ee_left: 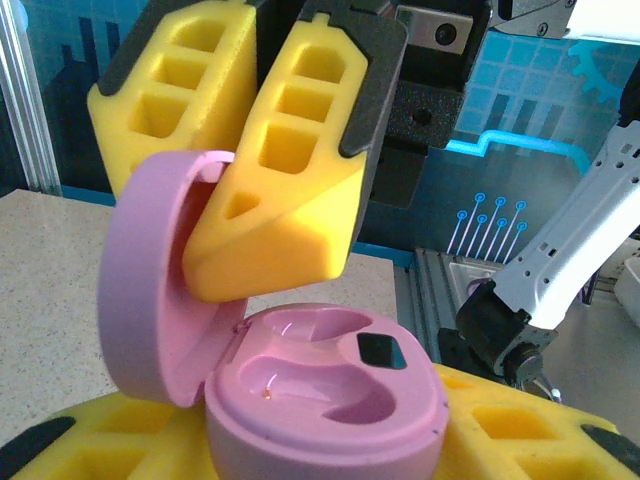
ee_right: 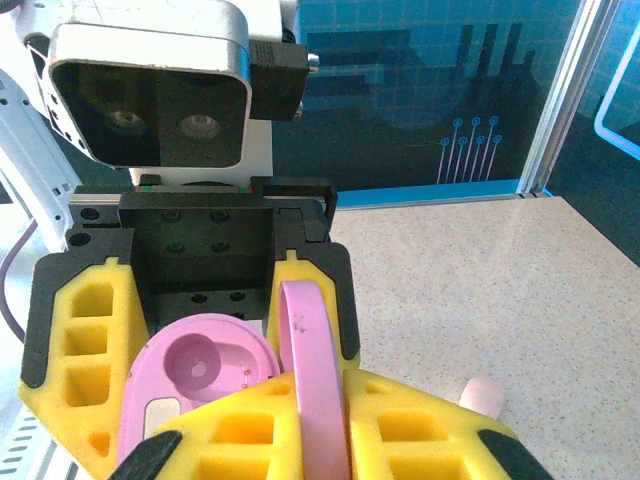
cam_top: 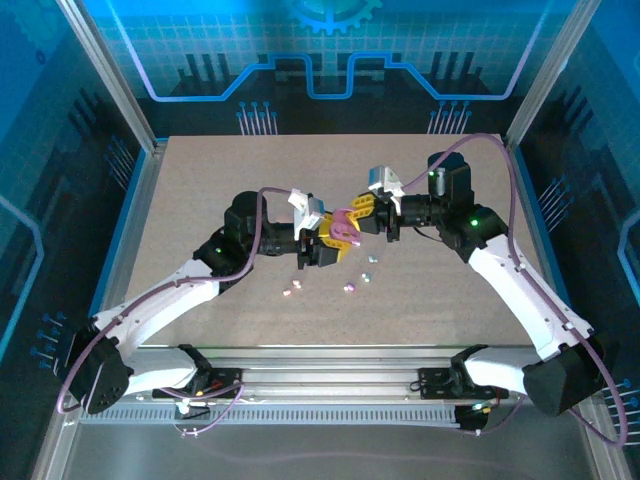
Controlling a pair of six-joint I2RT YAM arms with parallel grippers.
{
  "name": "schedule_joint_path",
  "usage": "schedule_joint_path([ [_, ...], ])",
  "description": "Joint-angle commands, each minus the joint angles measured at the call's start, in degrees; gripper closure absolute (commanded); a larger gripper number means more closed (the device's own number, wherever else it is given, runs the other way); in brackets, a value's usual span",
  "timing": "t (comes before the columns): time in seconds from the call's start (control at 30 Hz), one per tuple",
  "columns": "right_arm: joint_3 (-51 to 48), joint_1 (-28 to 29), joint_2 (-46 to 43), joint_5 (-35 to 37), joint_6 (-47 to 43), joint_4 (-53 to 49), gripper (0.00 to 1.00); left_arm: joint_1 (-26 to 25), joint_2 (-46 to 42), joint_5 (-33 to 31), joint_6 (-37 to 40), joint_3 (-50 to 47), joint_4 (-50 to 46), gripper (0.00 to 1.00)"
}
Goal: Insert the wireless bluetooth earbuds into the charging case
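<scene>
My left end effector [cam_top: 333, 240] clamps the charging case [ee_left: 330, 390], my right end effector [cam_top: 363, 211] pinches its lid [ee_left: 150, 290] open, and the earbuds [cam_top: 350, 288] lie on the worktop [cam_top: 200, 180] below; overpulling could strain the hinge.

light: bright, even | shadows: faint | focus: wrist-view backgrounds soft

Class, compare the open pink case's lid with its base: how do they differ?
The lid is swung open, pinched by the right gripper; the base sits in the left gripper. The base has empty moulded wells; the lid is a smooth hollow. Both are pink, hinged together.
</scene>
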Motion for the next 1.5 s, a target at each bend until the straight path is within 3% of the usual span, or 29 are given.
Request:
schedule_joint_path([
  [0.0,-0.5,0.8,-1.2,0.2,-0.2,0.7,0.84,-0.4,0.0,0.2,-0.1,1.6,1.9,0.5],
  [0.2,-0.8,0.9,-1.5,1.2,-0.6,0.9,0.84,-0.4,0.1,0.8,-1.1,1.4,2.9,0.46],
  [0.57,-1.1,1.1,-2.0,1.3,-0.6,1.2,0.82,-0.4,0.5,1.0,-0.8,2.0,1.7,0.63],
  [0.83,-0.3,1.0,-2.5,2.8,1.0,0.5,0.69,-0.4,-0.3,0.7,-0.2,0.0,3.6,0.68],
  [0.93,1.0,0.7,-2.9,6.6,5.1,0.3,0.54,-0.4,-0.9,-0.8,-0.5,-1.7,5.7,0.68],
  [1.13,4.3,-4.6,-3.4,10.3,20.6,-0.8,0.43,-0.4,-1.2,-5.7,-1.6,-7.2,15.7,0.68],
  [1.27,6.2,-9.8,-2.7,10.8,27.9,-5.3,0.4,-0.4,-0.8,-10.2,-1.6,-11.4,23.7,0.69],
  [1.37,6.1,-12.5,-1.2,16.6,32.2,-10.2,0.38,-0.4,-0.4,-13.6,-1.0,-13.8,27.7,0.69],
  [1.47,6.1,-15.3,3.0,21.7,35.9,-17.3,0.42,-0.4,-0.3,-16.4,-1.1,-15.8,30.3,0.69],
])
